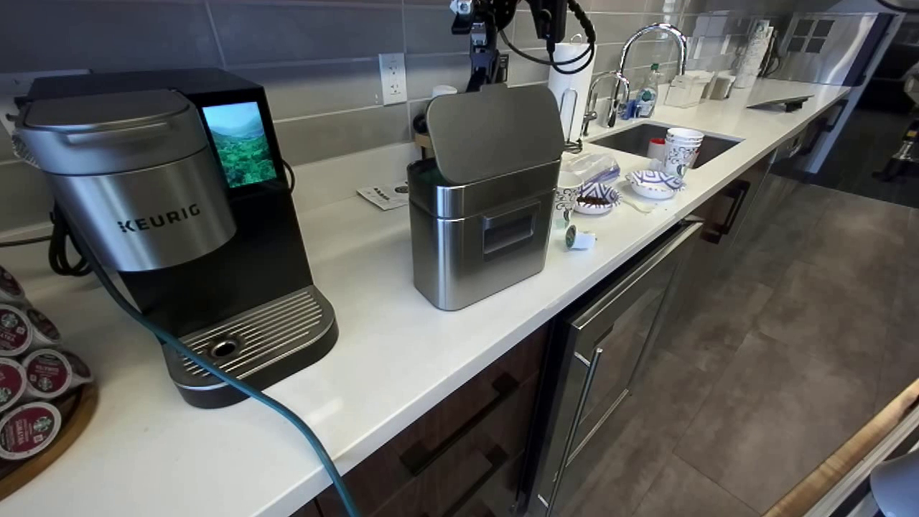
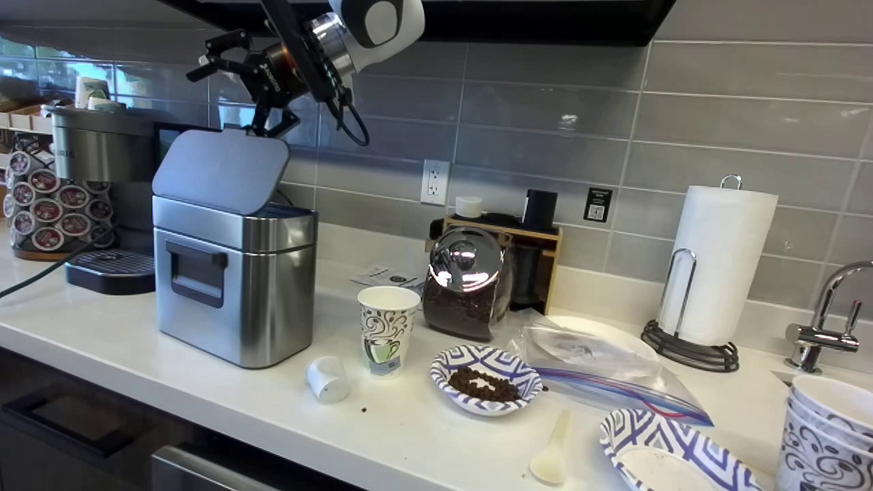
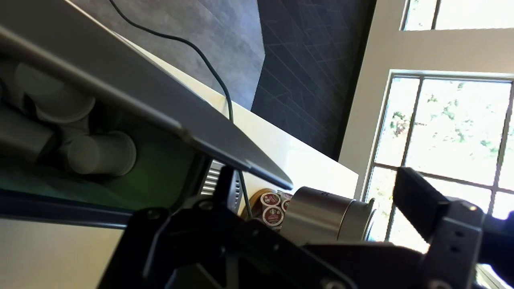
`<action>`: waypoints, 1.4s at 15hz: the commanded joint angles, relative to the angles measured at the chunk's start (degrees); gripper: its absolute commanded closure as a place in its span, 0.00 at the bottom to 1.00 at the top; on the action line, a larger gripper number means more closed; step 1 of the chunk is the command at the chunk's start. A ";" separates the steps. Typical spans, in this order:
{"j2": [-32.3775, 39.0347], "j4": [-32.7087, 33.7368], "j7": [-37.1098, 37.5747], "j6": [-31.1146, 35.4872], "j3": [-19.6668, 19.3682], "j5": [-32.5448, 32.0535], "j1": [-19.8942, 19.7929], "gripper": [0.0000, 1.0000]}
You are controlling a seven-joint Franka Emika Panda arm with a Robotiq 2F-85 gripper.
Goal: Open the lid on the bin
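The bin (image 1: 477, 258) is a boxy brushed-steel container on the counter; it also shows in an exterior view (image 2: 235, 293). Its grey lid (image 1: 495, 133), also in an exterior view (image 2: 222, 170), is raised and tilted, with part of the opening visible behind it. In the wrist view the lid (image 3: 160, 100) stands over the bin's opening, where white pods lie on a green liner. My gripper (image 2: 224, 101) is open above the lid, its lower finger behind the lid's upper edge. In the wrist view both fingers of the gripper (image 3: 319, 192) are apart, one close to the lid; contact cannot be told.
The Keurig coffee maker (image 1: 143, 194) stands beside the bin, with a pod rack (image 2: 51, 204) beyond it. A paper cup (image 2: 387, 334), a tipped white pod (image 2: 328, 379) and a bowl of grounds (image 2: 485, 402) are on the bin's other side. A dark cabinet (image 2: 545, 22) hangs above.
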 commanded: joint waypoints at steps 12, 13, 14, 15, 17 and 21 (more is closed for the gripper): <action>-15.37 -20.45 0.03 5.70 -4.82 1.52 0.16 0.00; -16.06 -21.02 0.35 5.49 -5.06 2.10 0.08 0.00; -16.58 -21.51 0.67 5.01 -5.25 2.60 0.07 0.00; -17.14 -22.15 0.64 4.79 -5.52 2.87 0.09 0.00; -18.19 -23.33 0.76 4.80 -6.04 3.18 0.24 0.00; -19.07 -25.28 0.15 4.03 -6.51 5.23 0.08 0.00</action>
